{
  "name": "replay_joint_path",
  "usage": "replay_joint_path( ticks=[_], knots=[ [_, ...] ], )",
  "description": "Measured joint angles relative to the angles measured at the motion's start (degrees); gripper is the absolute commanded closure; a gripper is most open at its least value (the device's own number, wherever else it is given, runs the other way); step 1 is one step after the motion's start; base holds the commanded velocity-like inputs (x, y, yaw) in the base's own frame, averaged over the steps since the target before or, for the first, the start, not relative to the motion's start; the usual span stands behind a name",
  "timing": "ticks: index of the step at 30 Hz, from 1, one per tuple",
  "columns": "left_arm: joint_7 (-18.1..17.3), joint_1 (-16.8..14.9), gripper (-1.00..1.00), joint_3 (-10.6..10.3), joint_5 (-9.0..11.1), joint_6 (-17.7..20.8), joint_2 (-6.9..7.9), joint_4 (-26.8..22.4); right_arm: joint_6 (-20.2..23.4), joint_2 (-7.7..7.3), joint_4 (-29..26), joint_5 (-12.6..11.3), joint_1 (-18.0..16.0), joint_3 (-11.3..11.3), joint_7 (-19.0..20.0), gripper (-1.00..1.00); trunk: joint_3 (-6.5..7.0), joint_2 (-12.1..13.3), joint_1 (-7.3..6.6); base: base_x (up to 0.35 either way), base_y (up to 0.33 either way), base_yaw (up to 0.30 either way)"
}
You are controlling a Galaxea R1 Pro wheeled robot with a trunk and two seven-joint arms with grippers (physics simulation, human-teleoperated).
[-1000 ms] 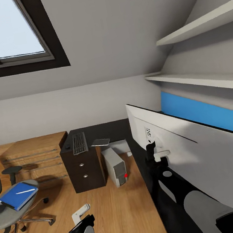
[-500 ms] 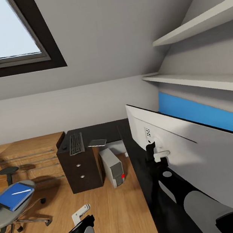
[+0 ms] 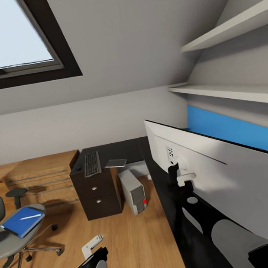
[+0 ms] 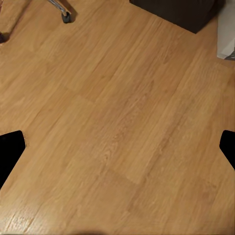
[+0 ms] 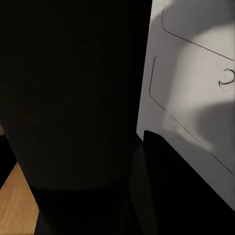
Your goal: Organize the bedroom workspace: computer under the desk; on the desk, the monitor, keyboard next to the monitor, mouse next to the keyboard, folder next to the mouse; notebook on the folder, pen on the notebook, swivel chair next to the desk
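Head view: the right pincer [image 3: 180,177] sits against the white back of the monitor [image 3: 230,178], which it holds and carries along; its opening cannot be told; in the right wrist view the monitor's white back panel [image 5: 196,83] lies just beside a dark surface.

The left pincer [image 3: 93,245] hangs low over the oak floor [image 3: 126,241] at about seven o'clock of the frame; the left wrist view shows both finger tips [image 4: 10,152] at opposite edges, spread wide, with bare planks between them and nothing held.

From the left pincer, the computer [image 3: 133,191] stands on the floor at one o'clock, under the counter beside the dark drawers [image 3: 97,197]; the keyboard [image 3: 91,164] lies on the counter above those drawers at twelve o'clock, the notebook [image 3: 115,163] just beside it; the swivel chair [image 3: 11,234] stands at ten o'clock, well apart from the counter, carrying the blue folder [image 3: 22,221] with the white pen [image 3: 29,217] lying on it.
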Motion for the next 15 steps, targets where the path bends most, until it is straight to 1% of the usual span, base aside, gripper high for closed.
replay_joint_path(
  ticks=[2,4,11,15],
  knots=[
    [0.0,0.0,-1.0,0.0,0.0,0.0,0.02,0.0,0.0,-0.04,-0.1,0.0,0.0,0.0,0.0,1.0,0.0,0.0,0.0,-0.003,-0.048,0.265],
    [0.0,0.0,-1.0,0.0,0.0,0.0,0.02,0.0,0.0,-0.04,-0.1,0.0,0.0,0.0,0.0,1.0,0.0,0.0,0.0,-0.045,-0.168,0.263],
    [0.2,0.0,-1.0,0.1,0.0,0.0,0.02,0.0,0.0,-0.05,-0.1,0.1,0.0,0.0,-0.1,1.0,0.0,0.0,0.01,-0.084,-0.267,0.241],
    [-0.1,0.0,-1.0,0.1,0.2,0.0,0.02,0.0,0.0,-0.06,-0.1,0.1,0.0,0.0,-0.1,1.0,0.0,0.0,0.0,-0.032,-0.204,0.22]
  ],
)
